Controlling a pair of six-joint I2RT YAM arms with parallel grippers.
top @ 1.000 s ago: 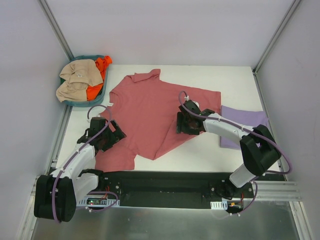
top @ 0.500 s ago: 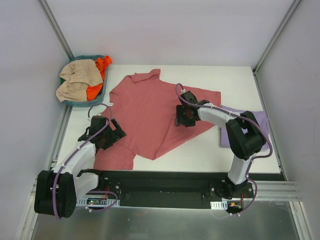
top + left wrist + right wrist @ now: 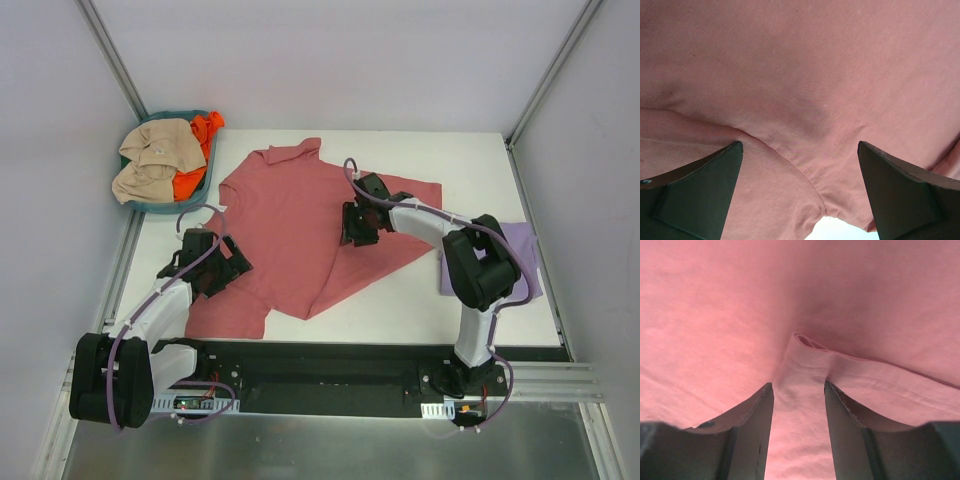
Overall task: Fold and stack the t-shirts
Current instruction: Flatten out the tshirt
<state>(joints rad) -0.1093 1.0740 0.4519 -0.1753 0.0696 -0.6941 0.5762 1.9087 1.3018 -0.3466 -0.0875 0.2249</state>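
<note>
- Cloth item, large: brick-red t-shirt (image 3: 290, 215), spread on the white table (image 3: 470, 170), lying under both grippers.
- left gripper (image 3: 800, 145): jaws wide apart and gripping nothing. A softly creased stretch of the brick-red t-shirt lies between the fingers, and a sliver of table shows back toward the wrist.
- right gripper (image 3: 798, 384): jaws part open around a raised fold of the brick-red t-shirt's hemmed edge, not yet gripping it. The cloth bunches just ahead of the tips.
- lavender t-shirt (image 3: 525, 260): lies flat behind the right gripper, beside that arm's elbow and partly hidden by it.
- teal basket (image 3: 160, 208): sits well ahead of the left gripper and holds beige cloth (image 3: 150, 160) and orange cloth (image 3: 188, 183).
</note>
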